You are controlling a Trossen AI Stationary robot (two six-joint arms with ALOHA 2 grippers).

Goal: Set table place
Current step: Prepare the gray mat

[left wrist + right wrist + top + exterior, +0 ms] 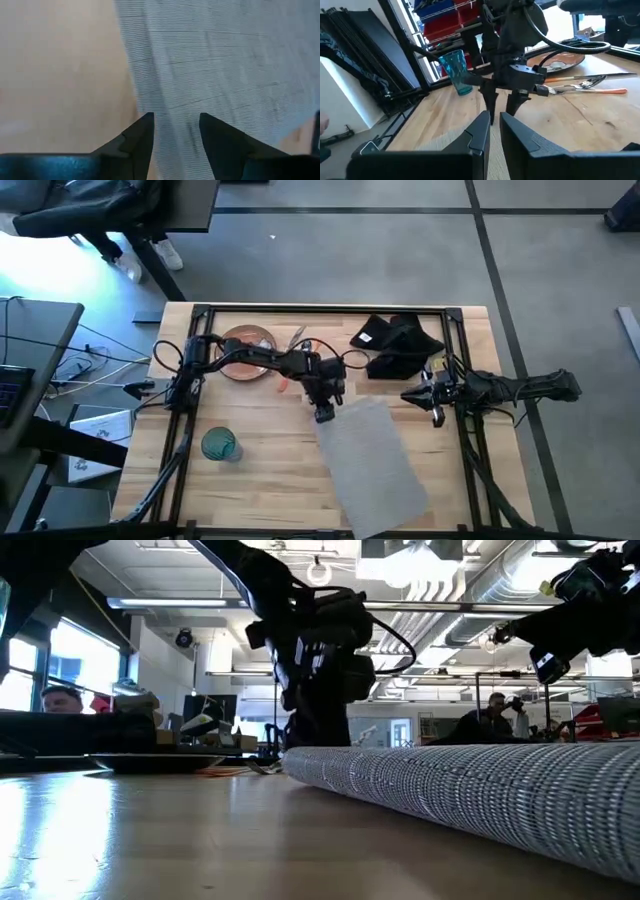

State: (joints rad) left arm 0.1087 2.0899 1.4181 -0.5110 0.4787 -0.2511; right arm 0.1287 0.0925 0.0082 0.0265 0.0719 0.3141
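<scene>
- The mat (480, 790) lies nearest the low camera, a grey woven sheet skewed on the table (270, 480), its near end reaching the table's front edge.
- It looks light, thin and floppy, likely to slide on the wood; an edge or corner is the place to pinch it.
- The left gripper (176, 131) is down at the mat's far corner, fingers parted a little astride the edge; whether they grip it I cannot tell.
- The right gripper (437, 402) hovers just off the mat's right side; its fingers, seen in its wrist view, stand slightly apart and empty.
- The napkin (395, 345) is crumpled behind it.
- Plate (247, 350) and cutlery (580, 85) sit far left, glass (220, 445) near left, all clear of the mat.
</scene>
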